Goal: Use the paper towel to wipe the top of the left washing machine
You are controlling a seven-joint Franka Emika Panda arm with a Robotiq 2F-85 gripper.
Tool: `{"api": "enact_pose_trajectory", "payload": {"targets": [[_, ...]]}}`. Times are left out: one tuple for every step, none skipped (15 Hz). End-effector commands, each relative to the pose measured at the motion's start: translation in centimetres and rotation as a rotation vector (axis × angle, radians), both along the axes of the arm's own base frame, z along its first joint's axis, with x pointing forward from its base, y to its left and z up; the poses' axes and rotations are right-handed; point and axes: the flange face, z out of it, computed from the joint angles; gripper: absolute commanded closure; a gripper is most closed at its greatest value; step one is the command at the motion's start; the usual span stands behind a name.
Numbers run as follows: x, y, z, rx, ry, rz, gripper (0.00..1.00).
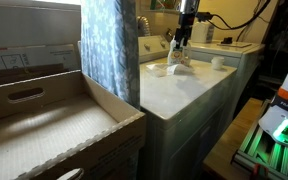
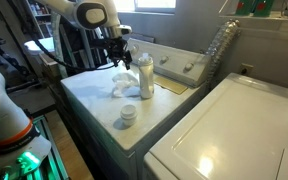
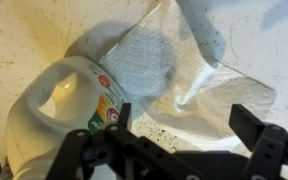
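Where tool [image 3: 180, 115] hovers (jaws apart), towel [image 3: 146, 55] lies.

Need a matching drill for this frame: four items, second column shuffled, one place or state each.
1 paper towel
2 detergent bottle
3 small cup
4 end effector

A open, above the towel
B upright beside the towel
C crumpled on the washer top
D alone, apart from the rest, near the edge

Pairs: 1-C, 2-B, 3-D, 4-A
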Motion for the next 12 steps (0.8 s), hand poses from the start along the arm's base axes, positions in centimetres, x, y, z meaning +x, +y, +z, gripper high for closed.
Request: {"api": "enact_pose_trajectory", "payload": {"targets": [[0.0, 0.0, 0.0, 0.0, 0.001, 0.0, 0.0], [0.0, 0.0, 0.0, 0.0, 0.001, 0.0, 0.0], [0.0, 0.0, 0.0, 0.0, 0.001, 0.0, 0.0], [-0.1, 0.1, 0.8, 0.0, -0.012, 0.005, 0.0], [-0.3, 0.2, 1.8, -0.008, -0.026, 0.007, 0.0], [-0.6, 0.4, 2.9, -0.008, -0.046, 0.013, 0.0], [-0.6, 0.5, 3.8, -0.002, -0.057, 0.016, 0.0], [-0.7, 0.7, 4.7, 0.009, -0.07, 0.02, 0.0], [-0.8, 0.8, 5.5, 0.029, -0.077, 0.026, 0.0], [-0.9, 1.0, 6.2, 0.05, -0.075, 0.031, 0.0], [-1.0, 1.1, 6.8, 0.08, -0.073, 0.037, 0.0], [-1.1, 1.2, 7.3, 0.106, -0.065, 0.044, 0.0]]}}
